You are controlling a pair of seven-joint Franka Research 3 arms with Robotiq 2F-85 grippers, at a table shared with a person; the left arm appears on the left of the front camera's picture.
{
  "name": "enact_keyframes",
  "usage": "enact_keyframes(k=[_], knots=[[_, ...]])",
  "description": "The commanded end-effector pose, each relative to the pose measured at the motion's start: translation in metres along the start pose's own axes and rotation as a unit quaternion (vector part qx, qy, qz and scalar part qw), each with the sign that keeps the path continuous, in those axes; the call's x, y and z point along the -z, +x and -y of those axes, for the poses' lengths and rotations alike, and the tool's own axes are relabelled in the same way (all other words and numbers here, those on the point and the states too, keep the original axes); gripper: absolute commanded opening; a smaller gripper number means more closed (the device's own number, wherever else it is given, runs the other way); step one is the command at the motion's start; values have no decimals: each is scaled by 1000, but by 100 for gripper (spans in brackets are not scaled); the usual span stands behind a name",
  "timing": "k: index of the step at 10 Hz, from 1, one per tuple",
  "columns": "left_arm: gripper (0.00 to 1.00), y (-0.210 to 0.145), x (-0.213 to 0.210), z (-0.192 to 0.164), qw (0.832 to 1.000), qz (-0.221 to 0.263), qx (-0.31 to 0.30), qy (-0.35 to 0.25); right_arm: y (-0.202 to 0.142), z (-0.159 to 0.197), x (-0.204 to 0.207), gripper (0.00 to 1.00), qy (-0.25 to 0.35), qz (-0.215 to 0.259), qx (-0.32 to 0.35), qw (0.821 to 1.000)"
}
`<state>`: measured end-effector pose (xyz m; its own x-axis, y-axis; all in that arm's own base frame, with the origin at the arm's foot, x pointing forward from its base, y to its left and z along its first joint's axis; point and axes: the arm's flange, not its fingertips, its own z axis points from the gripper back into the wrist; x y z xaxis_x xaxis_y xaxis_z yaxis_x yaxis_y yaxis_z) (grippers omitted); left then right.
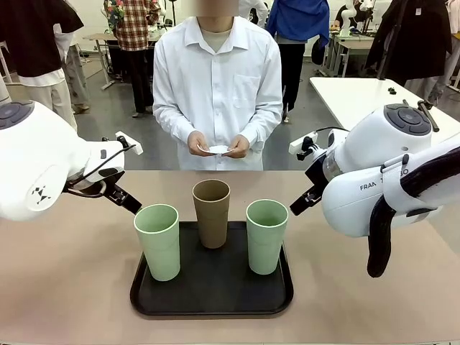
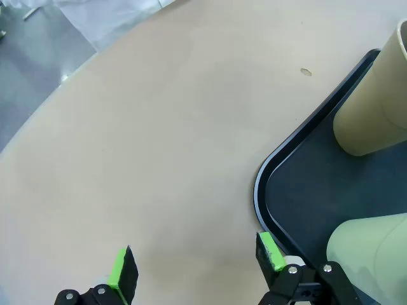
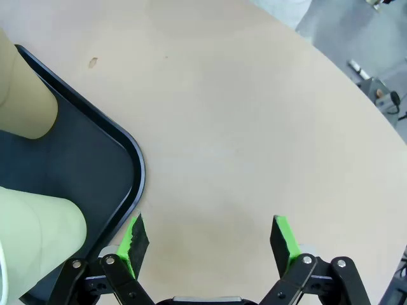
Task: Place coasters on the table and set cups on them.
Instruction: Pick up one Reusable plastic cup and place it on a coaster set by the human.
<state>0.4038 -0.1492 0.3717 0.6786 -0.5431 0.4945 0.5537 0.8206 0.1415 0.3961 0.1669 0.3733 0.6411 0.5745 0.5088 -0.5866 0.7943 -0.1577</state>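
A black tray sits on the counter near its near edge, about midway between its left and right sides. All three cups stand upright on the tray. The left mint cup is toward the tray's left side, the brown cup is in the middle by the tray's far edge, and the right mint cup is toward its right side. None of them touches another.

The coasters are off the counter. A person standing at its far edge holds them as a thin white stack between both hands, at waist height. How many are in the stack cannot be told.

The left end effector hangs over bare counter just beside the tray's far left corner. Its jaws are spread wide and grip nothing, and one green pad sits close to the tray rim. The right end effector hangs over bare counter beside the tray's far right corner, its jaws likewise wide apart and empty. Both end effectors are clear of the cups.
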Motion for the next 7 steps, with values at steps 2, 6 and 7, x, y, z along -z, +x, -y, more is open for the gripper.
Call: enact_keyframes(k=[2, 6, 7], knots=[[100, 0, 0, 0, 1000, 0, 0, 0, 0, 0, 0, 100, 0, 0, 0, 1000], [100, 0, 0, 0, 1000, 0, 0, 0, 0, 0, 0, 100, 0, 0, 0, 1000], [100, 0, 0, 0, 1000, 0, 0, 0, 0, 0, 0, 100, 0, 0, 0, 1000]])
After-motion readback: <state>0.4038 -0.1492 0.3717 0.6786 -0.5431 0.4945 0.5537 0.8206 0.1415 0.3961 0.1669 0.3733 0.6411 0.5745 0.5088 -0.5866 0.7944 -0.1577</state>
